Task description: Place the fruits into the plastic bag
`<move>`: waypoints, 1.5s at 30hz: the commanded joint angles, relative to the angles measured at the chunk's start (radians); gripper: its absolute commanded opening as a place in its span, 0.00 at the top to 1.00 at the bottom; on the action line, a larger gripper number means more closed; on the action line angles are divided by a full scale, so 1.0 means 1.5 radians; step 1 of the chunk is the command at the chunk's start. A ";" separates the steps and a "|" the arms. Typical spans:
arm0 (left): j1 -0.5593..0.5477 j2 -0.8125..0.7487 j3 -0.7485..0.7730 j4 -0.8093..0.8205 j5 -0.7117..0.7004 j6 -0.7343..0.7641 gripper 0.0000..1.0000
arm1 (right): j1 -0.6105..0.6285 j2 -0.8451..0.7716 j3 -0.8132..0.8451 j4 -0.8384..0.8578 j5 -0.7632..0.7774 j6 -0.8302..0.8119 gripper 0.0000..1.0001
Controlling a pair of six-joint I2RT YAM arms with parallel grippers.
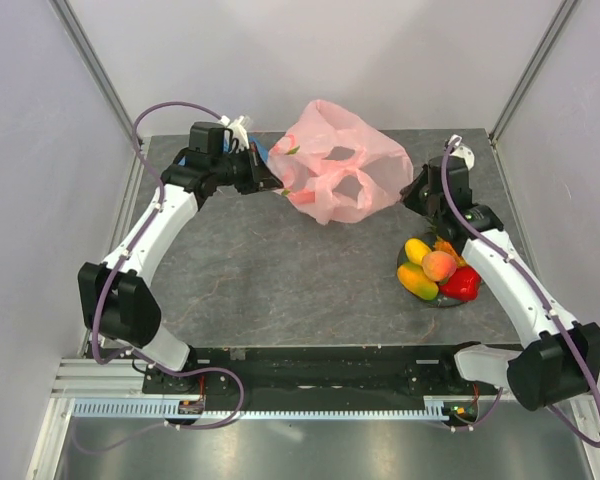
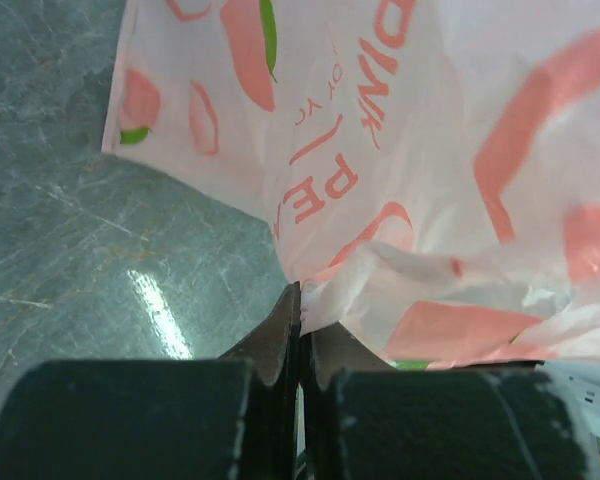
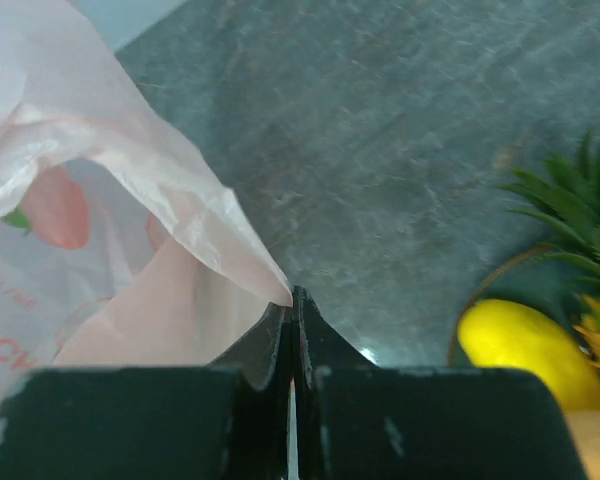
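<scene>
The pink plastic bag with peach prints is held between both grippers at the back of the table. My left gripper is shut on the bag's left edge. My right gripper is shut on the bag's right edge. The two handle loops hang at the bag's near side. The fruits lie on a dark plate at the right: two yellow-green mangoes, a peach, a red fruit, and a pineapple partly hidden behind the right arm.
A blue object with a white part lies behind the left gripper at the back left. The grey table is bounded by white walls and metal frame posts. The arm bases stand at the near edge.
</scene>
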 commanded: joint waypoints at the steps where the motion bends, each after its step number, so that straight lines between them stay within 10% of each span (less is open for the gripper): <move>1: -0.006 -0.011 0.028 -0.043 0.058 0.038 0.98 | -0.014 0.006 0.043 -0.064 -0.016 -0.065 1.00; 4: -0.007 -0.005 0.028 -0.039 0.085 0.024 0.98 | -0.014 0.018 0.064 -0.068 -0.055 -0.074 0.98; 8: -0.009 -0.003 0.011 -0.004 0.094 -0.013 0.98 | -0.014 0.011 0.116 -0.086 -0.117 -0.066 0.49; 13: -0.013 -0.003 0.001 0.065 0.065 -0.097 0.99 | -0.013 -0.088 0.134 -0.117 -0.107 0.043 0.25; 24: -0.030 0.105 0.126 0.032 0.165 -0.042 0.99 | 0.026 -0.113 0.156 -0.118 -0.258 -0.084 0.17; 31: -0.044 0.112 0.165 -0.051 0.145 0.024 0.98 | 0.163 0.026 0.265 -0.218 -0.031 -0.171 0.18; 45: -0.044 0.121 0.137 -0.099 0.150 0.061 0.98 | 0.040 -0.051 0.170 -0.476 0.182 0.003 0.15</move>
